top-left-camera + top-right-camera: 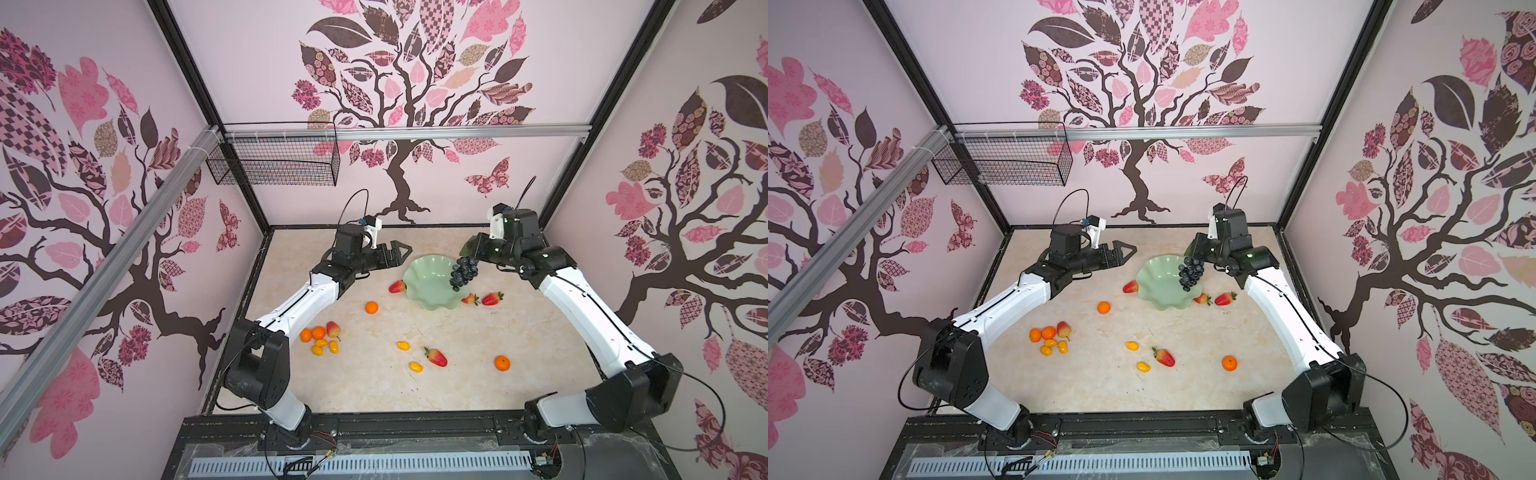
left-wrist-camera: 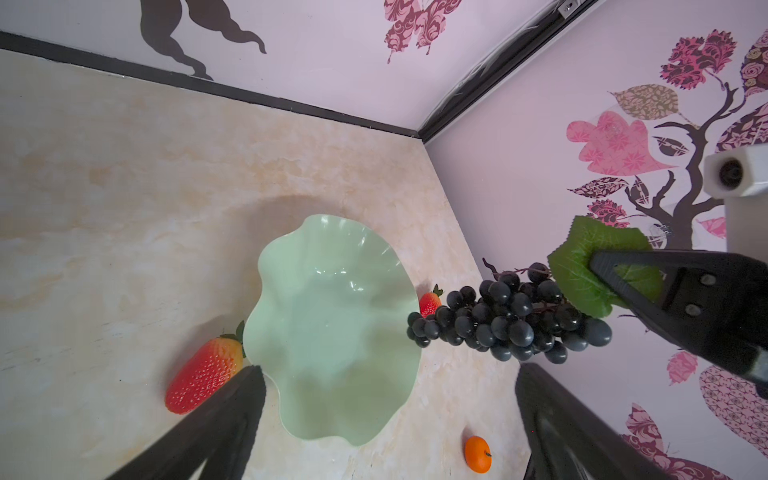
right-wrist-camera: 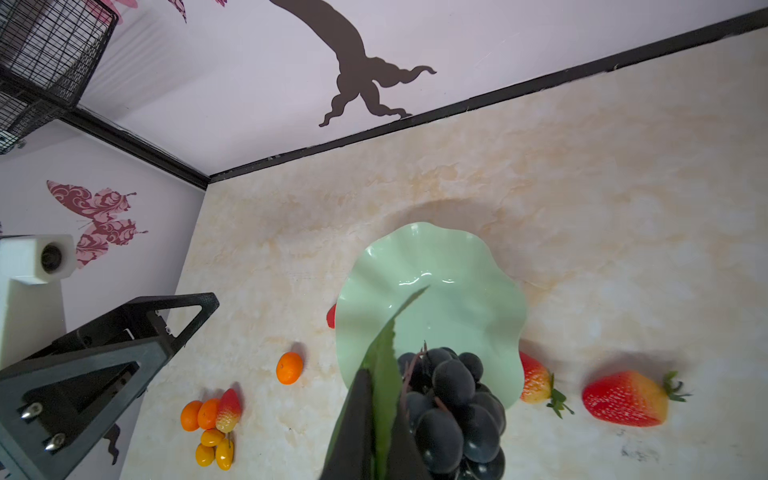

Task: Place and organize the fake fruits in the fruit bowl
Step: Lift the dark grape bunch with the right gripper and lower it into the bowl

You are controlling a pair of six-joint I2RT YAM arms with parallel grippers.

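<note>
One grape bunch (image 1: 463, 272), hanging above the fruit bowl (image 1: 424, 270) at the rim nearer the right arm. Likely risk: the thin leaf (image 2: 582, 266) slips, or the bunch swings and lands on the rim, rolling out. The right gripper (image 1: 468, 249) is clamped on the leaf only. The left gripper (image 1: 399, 252) is spread wide, empty, beside the bowl.

Overhead stereo pair, close wrists — bowl (image 2: 332, 332) shared
</note>
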